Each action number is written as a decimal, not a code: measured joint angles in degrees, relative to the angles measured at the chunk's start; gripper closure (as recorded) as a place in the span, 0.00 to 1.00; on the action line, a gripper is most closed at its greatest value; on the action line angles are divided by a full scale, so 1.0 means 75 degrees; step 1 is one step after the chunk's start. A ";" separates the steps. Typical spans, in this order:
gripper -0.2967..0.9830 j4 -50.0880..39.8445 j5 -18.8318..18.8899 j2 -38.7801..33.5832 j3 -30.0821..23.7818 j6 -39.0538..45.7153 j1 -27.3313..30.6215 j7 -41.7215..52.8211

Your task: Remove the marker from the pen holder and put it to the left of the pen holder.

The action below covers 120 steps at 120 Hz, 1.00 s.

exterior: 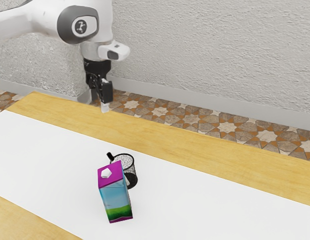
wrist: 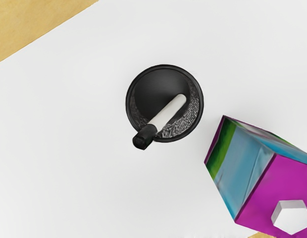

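Black two-finger claw open, fingers apart, nothing between them; hangs above tabletop of pale wood with broad white band. Round black mesh pen holder upright on white band, well below claw. White marker with black cap inside holder, below claw, tilted, capped end poking out past rim. Blue, green and magenta carton with white faceted lid standing just beside holder, likewise lower than claw. Cannot tell whether carton touches holder.
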 joint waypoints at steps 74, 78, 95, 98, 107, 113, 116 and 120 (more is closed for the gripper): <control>0.23 -0.0110 -0.0163 0.2816 0.1050 0.0147 -0.0680 0.1032; 0.23 -0.0049 -0.0167 0.2924 0.1174 0.0147 -0.0843 0.0961; 0.23 0.0123 -0.0144 0.3272 0.1428 0.0148 -0.1199 0.0663; 0.23 0.0174 -0.0144 0.3302 0.1618 0.0148 -0.1367 0.0614; 0.23 0.0471 -0.0138 0.3465 0.1976 0.0120 -0.1740 0.0479; 0.23 0.0599 -0.0130 0.3547 0.2140 0.0090 -0.1937 0.0397; 0.23 0.0630 -0.0128 0.3579 0.2205 0.0076 -0.1990 0.0358; 0.23 0.0655 -0.0120 0.3604 0.2257 0.0060 -0.2031 0.0309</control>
